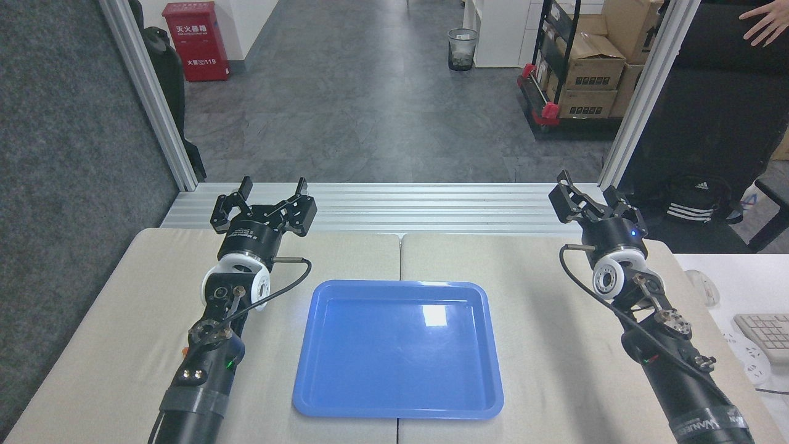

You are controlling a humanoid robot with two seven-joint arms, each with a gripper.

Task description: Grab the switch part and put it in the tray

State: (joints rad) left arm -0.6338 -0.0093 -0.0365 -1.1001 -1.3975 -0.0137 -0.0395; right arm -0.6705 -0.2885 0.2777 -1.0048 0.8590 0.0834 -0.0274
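switch part nowhere visible; large shallow glossy blue plastic tray (487,345) lies empty between my spread left gripper (274,191) and spread right gripper (587,188). i'd locate the part before reaching.

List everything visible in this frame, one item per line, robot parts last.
glossy blue plastic tray: 1, blue, table centre, holds nothing visible
beige padded table: 1, beige, under the tray
switch part: 0 seen
red fire-equipment cabinet: 1, red, far left by the wall
mesh waste bin: 1, dark, far floor
cardboard boxes on a cart: several, brown, far right
black striped bag: 1, black and white, floor right
white keyboard: 1, right edge, partly cut off
person's hand: 1, top right corner
left gripper: 1, black, open, left of tray
right gripper: 1, black, open, right of tray
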